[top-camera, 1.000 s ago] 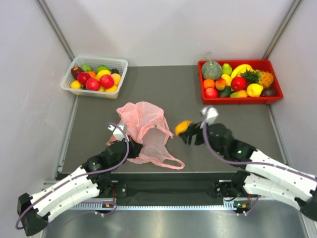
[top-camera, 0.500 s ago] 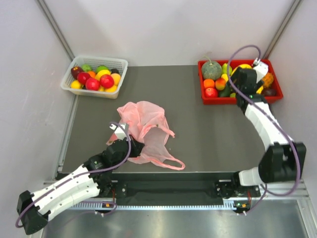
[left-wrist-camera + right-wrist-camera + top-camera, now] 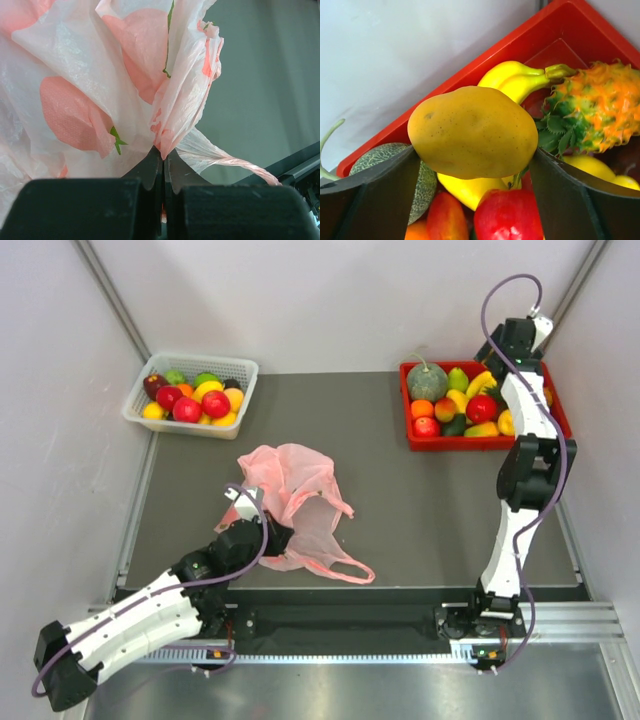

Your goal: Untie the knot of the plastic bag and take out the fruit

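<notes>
The pink plastic bag (image 3: 295,495) lies crumpled mid-table. My left gripper (image 3: 272,537) is shut on a fold of its rim (image 3: 167,135), with the film bunched between the closed jaws. Pinkish peach shapes are printed on the film. A twisted handle strip (image 3: 247,168) trails loose toward the front edge (image 3: 345,570); the knot itself is not in view. My right gripper (image 3: 508,358) hangs over the red tray (image 3: 556,430), opening around a yellow-orange fruit (image 3: 472,131) that fills the gap between its fingers (image 3: 375,195).
The red tray's far rim (image 3: 470,62) holds a melon (image 3: 395,160), bananas (image 3: 520,77), a small pineapple (image 3: 600,112) and a red apple (image 3: 507,215) under the held fruit. A white basket (image 3: 243,366) of fruit sits at the back left. Grey walls close in on both sides.
My right arm has swung from the table's middle, beside the bag, up and back over the red tray, carrying the yellow-orange fruit. The left gripper has kept its hold on the bag.
</notes>
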### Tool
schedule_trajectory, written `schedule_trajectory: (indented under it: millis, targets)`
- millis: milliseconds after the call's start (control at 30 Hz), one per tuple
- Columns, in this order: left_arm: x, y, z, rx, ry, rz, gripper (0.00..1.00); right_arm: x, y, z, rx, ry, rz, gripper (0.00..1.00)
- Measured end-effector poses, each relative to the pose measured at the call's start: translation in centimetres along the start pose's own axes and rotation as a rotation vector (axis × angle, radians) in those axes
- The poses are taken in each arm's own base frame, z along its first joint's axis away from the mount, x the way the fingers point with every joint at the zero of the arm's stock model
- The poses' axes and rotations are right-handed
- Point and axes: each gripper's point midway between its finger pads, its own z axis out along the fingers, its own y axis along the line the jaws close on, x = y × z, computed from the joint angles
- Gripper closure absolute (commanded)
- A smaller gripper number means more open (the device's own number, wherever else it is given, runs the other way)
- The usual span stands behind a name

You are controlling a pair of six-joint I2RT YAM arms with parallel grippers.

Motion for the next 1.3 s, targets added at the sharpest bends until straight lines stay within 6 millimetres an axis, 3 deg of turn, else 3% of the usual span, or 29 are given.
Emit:
schedule_trajectory:
  millis: [133, 300, 400, 500, 567, 667, 700, 800, 867, 933, 1133, 1233, 1300]
  targets:
    - [-0.2, 0.0, 0.0, 0.001, -0.007, 0.002, 1.0, -0.2, -0.1, 0.5, -0.052, 0.031, -0.023, 0.0]
    - [-0.3, -0.1, -0.1, 0.004, -0.009, 0.005, 1.0, -0.5, 1.2, -0.6, -0.124, 0.04, -0.051, 0.0]
    - [-0.6, -0.3, -0.1, 0.008, -0.014, 0.007, 1.0, -1.3, 1.2, -2.4, -0.138, 0.03, -0.054, 0.0]
    - [-0.9, -0.5, -0.2, 0.014, -0.02, 0.013, 1.0, -2.0, 0.9, -5.6, -0.158, 0.017, -0.035, 0.0]
    - [-1.0, -0.7, -0.3, 0.019, -0.026, 0.014, 1.0, -2.0, 0.7, -9.0, -0.193, 0.01, -0.015, 0.01]
    - [-1.3, -0.8, -0.5, 0.027, -0.034, 0.013, 1.0, -1.4, 0.6, -15.5, -0.266, -0.023, 0.008, 0.0]
    - [-1.3, -0.8, -0.6, 0.029, -0.036, 0.013, 1.0, -0.8, 1.2, -18.5, -0.311, -0.041, 0.005, 0.0]
    - [-1.7, -1.0, -0.8, 0.033, -0.039, 0.013, 1.0, 3.0, 4.0, -25.8, -0.481, -0.048, -0.035, 0.03]
    - [-2.0, -1.3, -1.0, 0.036, -0.043, 0.012, 1.0, 7.2, 5.7, -30.1, -0.617, -0.008, -0.078, 0.06]
    - [-2.3, -1.5, -1.2, 0.038, -0.045, 0.016, 1.0, 12.1, 6.0, -33.4, -0.735, 0.054, -0.123, 0.13]
    - [-3.2, -1.9, -1.9, 0.032, -0.04, 0.032, 1.0, 25.9, 5.3, -41.0, -1.014, 0.274, -0.256, 0.19]
    - [-3.3, -1.8, -2.3, 0.017, -0.029, 0.04, 0.98, 30.0, 5.8, -44.3, -1.12, 0.339, -0.335, 0.19]
    - [-3.3, -1.7, -2.5, 0.008, -0.021, 0.045, 0.8, 31.5, 7.1, -45.8, -1.175, 0.351, -0.361, 0.17]
